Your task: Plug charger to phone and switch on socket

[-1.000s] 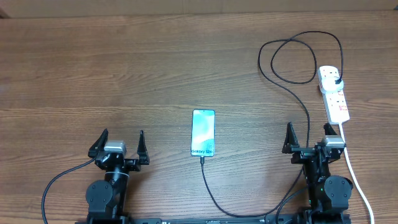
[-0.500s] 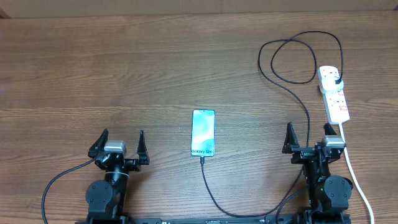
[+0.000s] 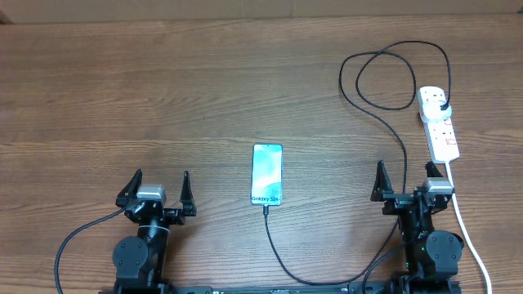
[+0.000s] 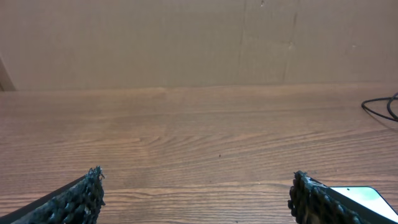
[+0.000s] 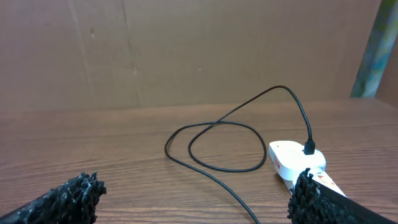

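Tabletop (image 3: 163, 82): phone (image 3: 267, 174) right of left hand (image 3: 161, 176)

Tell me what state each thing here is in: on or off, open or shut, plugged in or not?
phone: flat on the table, screen lit, cable at its bottom edge, seemingly plugged in.
charger: adapter in the socket's far outlet, cable looped loosely.
socket: flat on the table, switch positions too small to tell.
left gripper: open, empty.
right gripper: open, empty.
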`<state>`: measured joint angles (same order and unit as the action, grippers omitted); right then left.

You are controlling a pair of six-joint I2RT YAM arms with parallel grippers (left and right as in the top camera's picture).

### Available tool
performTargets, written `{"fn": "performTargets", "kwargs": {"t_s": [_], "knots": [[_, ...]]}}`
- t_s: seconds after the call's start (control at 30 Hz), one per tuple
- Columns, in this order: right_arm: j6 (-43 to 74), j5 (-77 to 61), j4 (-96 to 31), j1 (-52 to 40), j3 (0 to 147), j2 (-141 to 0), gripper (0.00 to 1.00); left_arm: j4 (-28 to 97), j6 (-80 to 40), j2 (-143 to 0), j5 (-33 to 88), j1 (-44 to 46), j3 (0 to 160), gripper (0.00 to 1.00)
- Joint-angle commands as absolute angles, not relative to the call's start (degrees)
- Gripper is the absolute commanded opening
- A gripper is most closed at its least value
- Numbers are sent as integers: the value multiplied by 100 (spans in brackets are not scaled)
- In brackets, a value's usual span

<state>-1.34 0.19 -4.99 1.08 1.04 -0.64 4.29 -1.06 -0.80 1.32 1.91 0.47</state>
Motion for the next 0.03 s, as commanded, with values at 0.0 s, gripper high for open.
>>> {"fn": "performTargets", "kwargs": {"t_s": [0.0], "knots": [[-158,-12,-478,86,43,-16,100,434,3,-21,193,217,27,100]]}}
